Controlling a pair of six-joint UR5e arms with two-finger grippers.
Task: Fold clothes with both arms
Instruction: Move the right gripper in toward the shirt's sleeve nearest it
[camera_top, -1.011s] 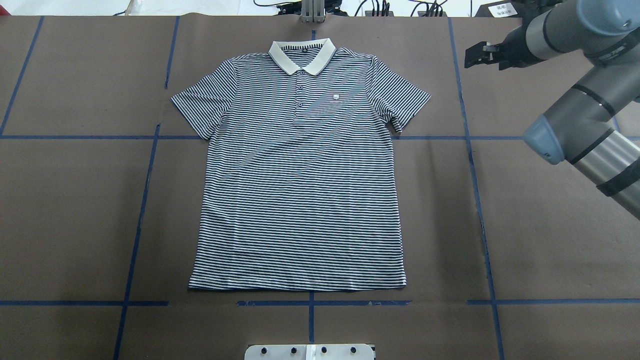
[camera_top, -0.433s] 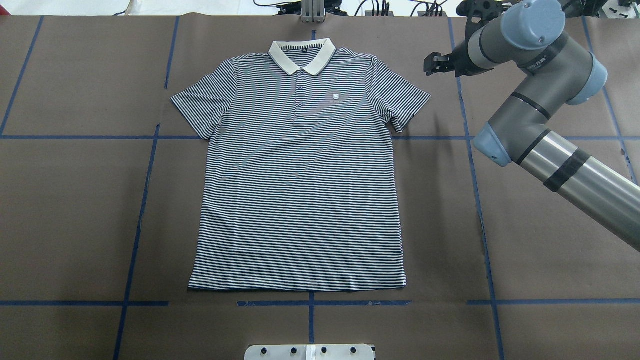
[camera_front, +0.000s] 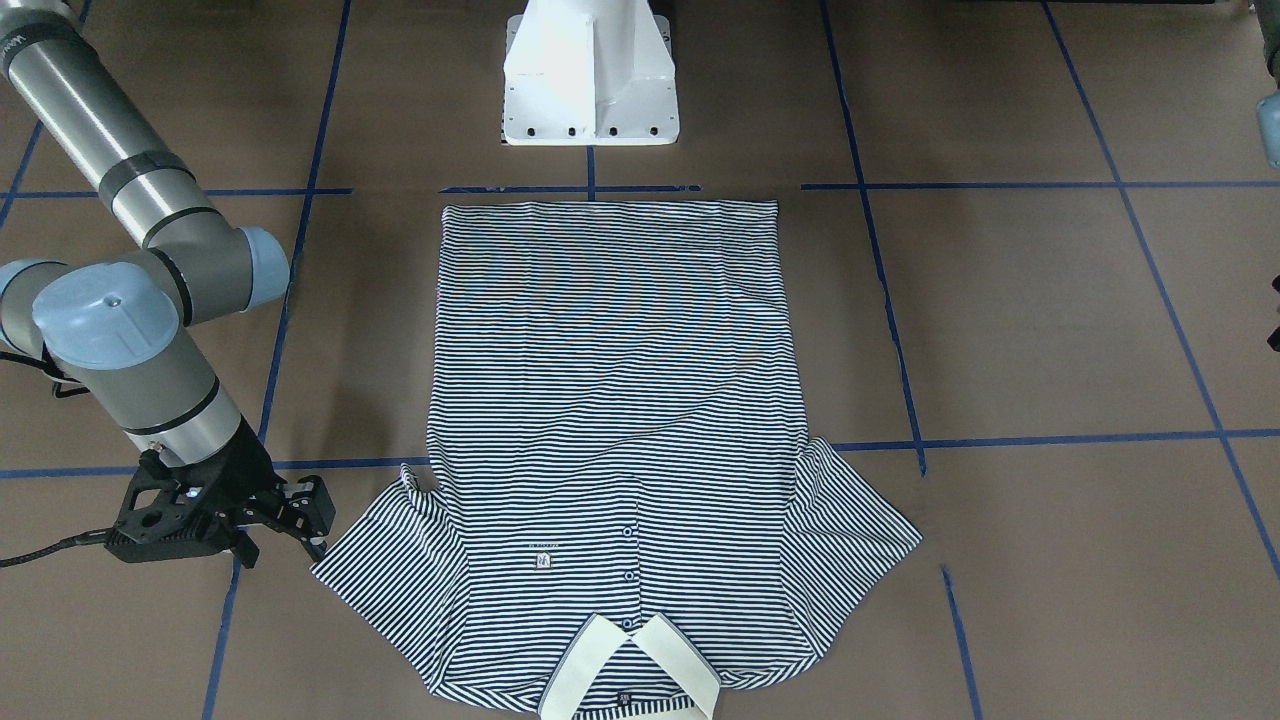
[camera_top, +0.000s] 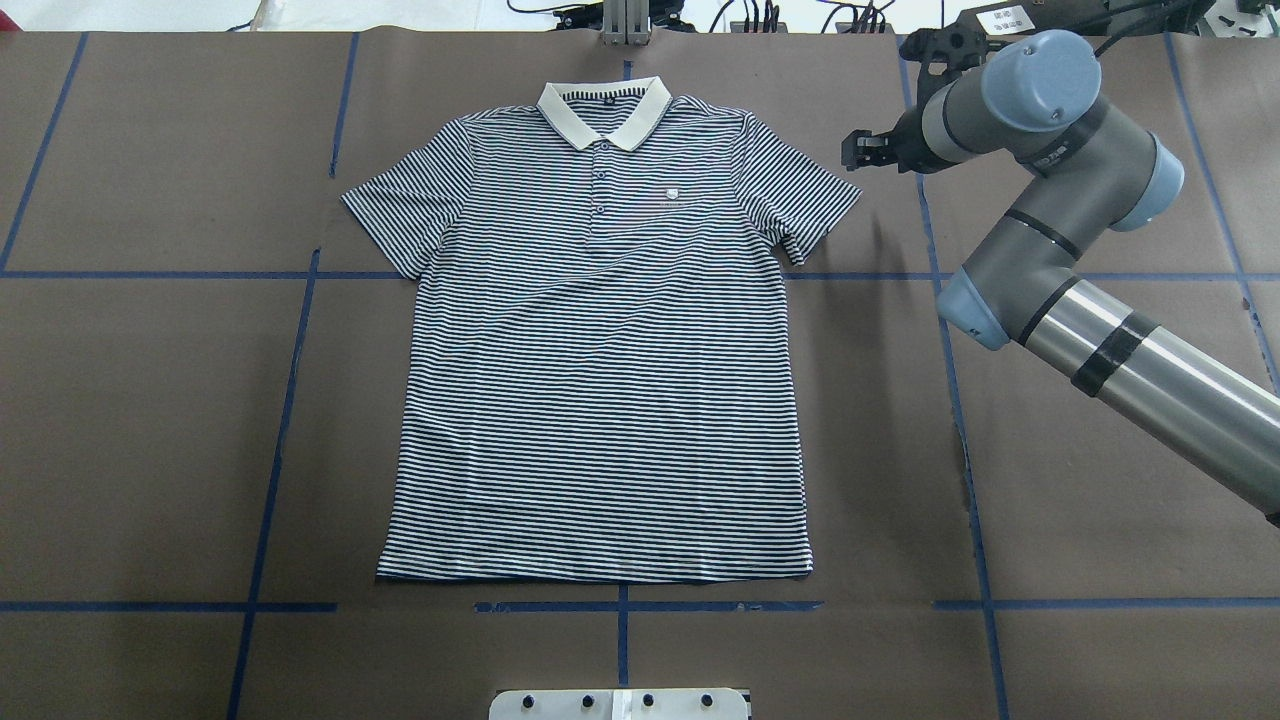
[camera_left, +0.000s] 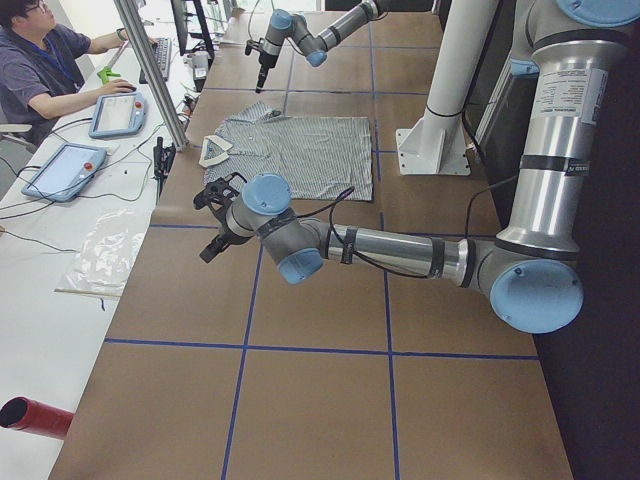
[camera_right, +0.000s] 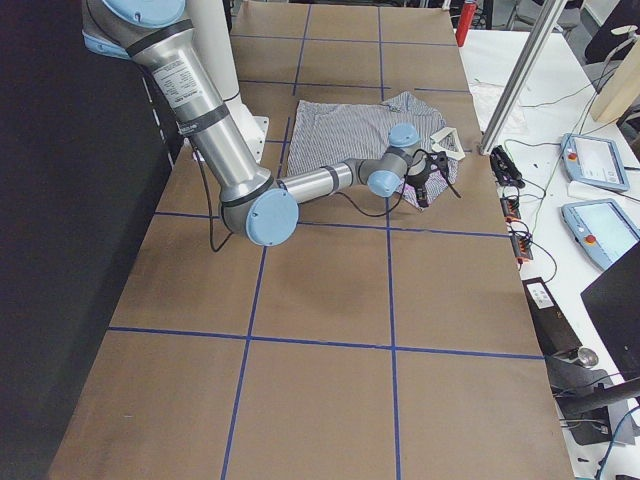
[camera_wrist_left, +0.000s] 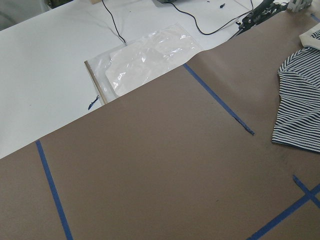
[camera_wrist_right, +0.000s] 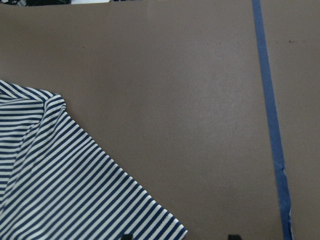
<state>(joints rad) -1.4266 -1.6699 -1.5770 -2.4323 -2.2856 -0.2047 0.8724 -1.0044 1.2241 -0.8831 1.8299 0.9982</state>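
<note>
Shirt (camera_top: 600, 340) lies flat on counter (camera_top: 150, 420), right gripper (camera_top: 852, 150) hovers near its sleeve (camera_top: 815, 205) with jaws spread, left gripper (camera_left: 212, 222) jaws wide open, and a shallow pinch could catch one layer and bunch it.

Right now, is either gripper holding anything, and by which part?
Nothing held. Polo shirt lies flat; right gripper open beside its sleeve, left gripper away from it.

Brown paper (camera_top: 150, 400) covers the table, and blue tape lines (camera_top: 650, 606) divide it into big squares. On the white bench (camera_wrist_left: 40, 65) beside it lies a clear plastic bag (camera_wrist_left: 150, 60). A person (camera_left: 40, 70) sits there with two tablets (camera_left: 120, 113) (a hand is close to one). A red cylinder (camera_left: 35, 417) lies further along.
</note>
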